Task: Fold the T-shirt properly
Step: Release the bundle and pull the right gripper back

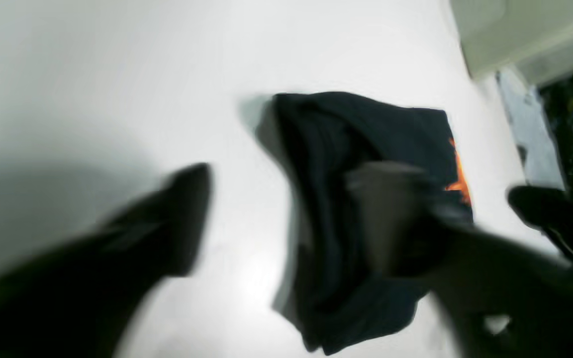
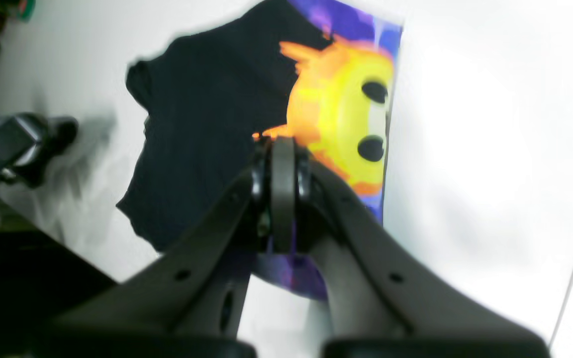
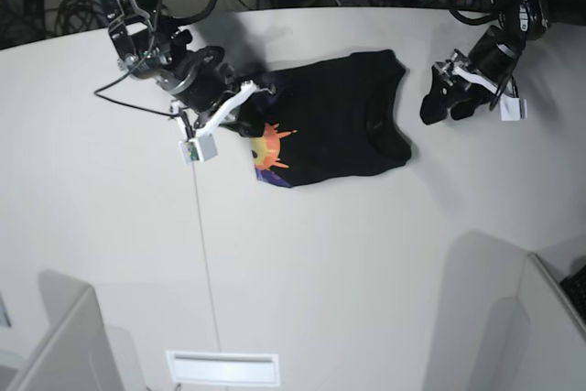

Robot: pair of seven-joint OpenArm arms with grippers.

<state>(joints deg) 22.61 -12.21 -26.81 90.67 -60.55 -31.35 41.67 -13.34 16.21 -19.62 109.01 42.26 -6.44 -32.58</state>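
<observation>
The T-shirt (image 3: 339, 121) is seen mid-frame on the desk (image 3: 366, 263); the right tool (image 2: 282, 149) is pressed together at its print edge, while the left tool (image 3: 446, 107) is spread, apart from it.

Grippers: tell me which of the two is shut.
The right gripper, its fingers pressed together over the T-shirt by the sun print. The left gripper stands open, clear of the cloth.
</observation>
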